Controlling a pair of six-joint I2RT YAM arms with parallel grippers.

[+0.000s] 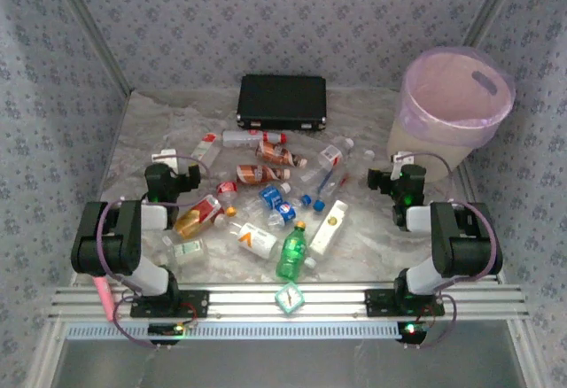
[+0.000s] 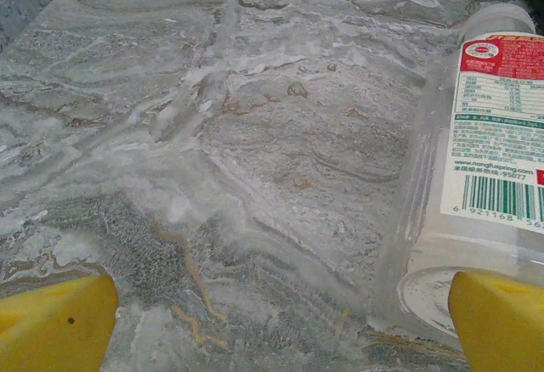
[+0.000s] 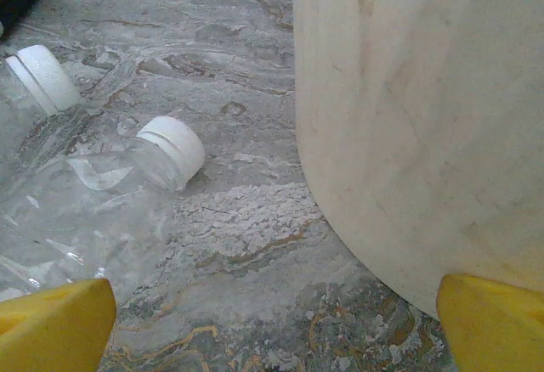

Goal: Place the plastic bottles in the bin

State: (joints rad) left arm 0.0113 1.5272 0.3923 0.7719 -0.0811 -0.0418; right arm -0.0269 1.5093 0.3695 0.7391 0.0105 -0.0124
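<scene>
Several plastic bottles lie scattered mid-table: a green one (image 1: 291, 253), an orange-brown red-labelled one (image 1: 197, 214), white ones (image 1: 328, 227), clear ones with blue caps (image 1: 275, 197). The cream bin (image 1: 452, 109) with its pink-lavender liner stands at the back right. My left gripper (image 1: 166, 178) is open at the left of the pile; a clear labelled bottle (image 2: 484, 151) lies by its right yellow finger (image 2: 501, 317). My right gripper (image 1: 399, 178) is open just left of the bin, whose wall (image 3: 425, 117) is close on the right, with two clear white-capped bottles (image 3: 102, 185) to its left.
A flat black case (image 1: 282, 102) lies at the back centre. Patterned walls enclose the marble-patterned table (image 1: 372, 228) on three sides. A small teal-edged square object (image 1: 290, 297) sits on the near rail between the arm bases.
</scene>
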